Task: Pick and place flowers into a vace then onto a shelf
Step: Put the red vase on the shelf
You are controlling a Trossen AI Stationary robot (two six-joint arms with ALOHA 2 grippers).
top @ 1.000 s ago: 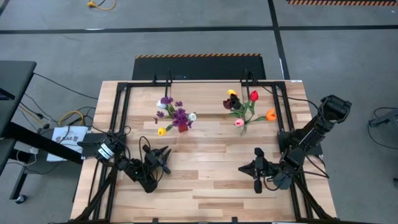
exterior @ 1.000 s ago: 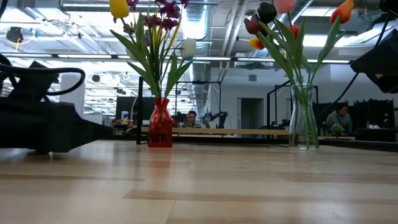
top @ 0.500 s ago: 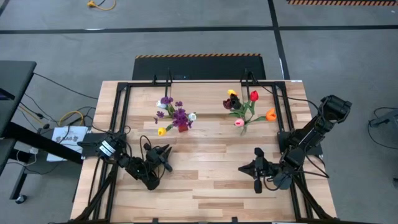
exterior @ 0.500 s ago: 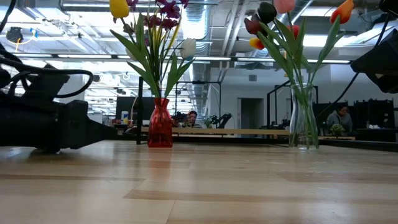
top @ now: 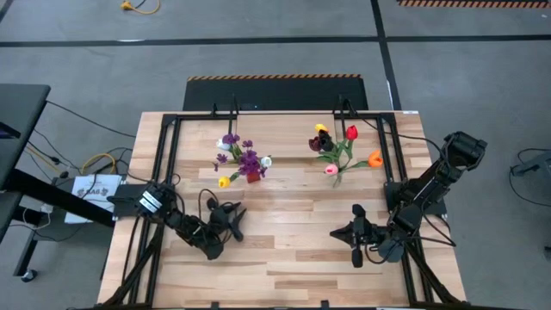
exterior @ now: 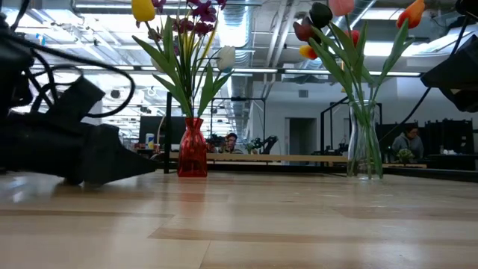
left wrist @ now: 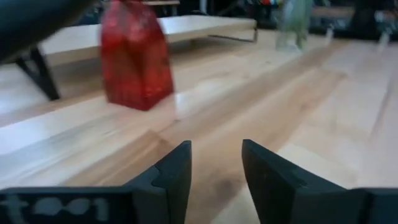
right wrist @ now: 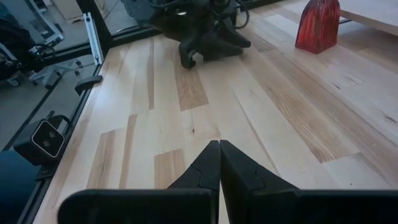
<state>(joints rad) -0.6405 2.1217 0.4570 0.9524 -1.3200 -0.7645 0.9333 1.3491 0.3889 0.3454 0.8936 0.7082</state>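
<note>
2 bunches of flowers stand upright on the table (top: 284, 258), toward its far edge, in front of the shelf (exterior: 261, 158): the left bunch of flowers (top: 241, 158), purple, yellow and white, sits in a red vase (exterior: 192, 149), and the right bunch of flowers (top: 340, 148), red, orange, pink and dark, sits in a clear glass vase (exterior: 364, 146). The left gripper (top: 231, 217) lies low over the table's near-left part, near the red vase but apart from it, its 2 fingers (left wrist: 177, 174) parted with nothing between them. The right gripper (top: 355, 234) rests by the near-right part, fingers pressed together, empty.
</note>
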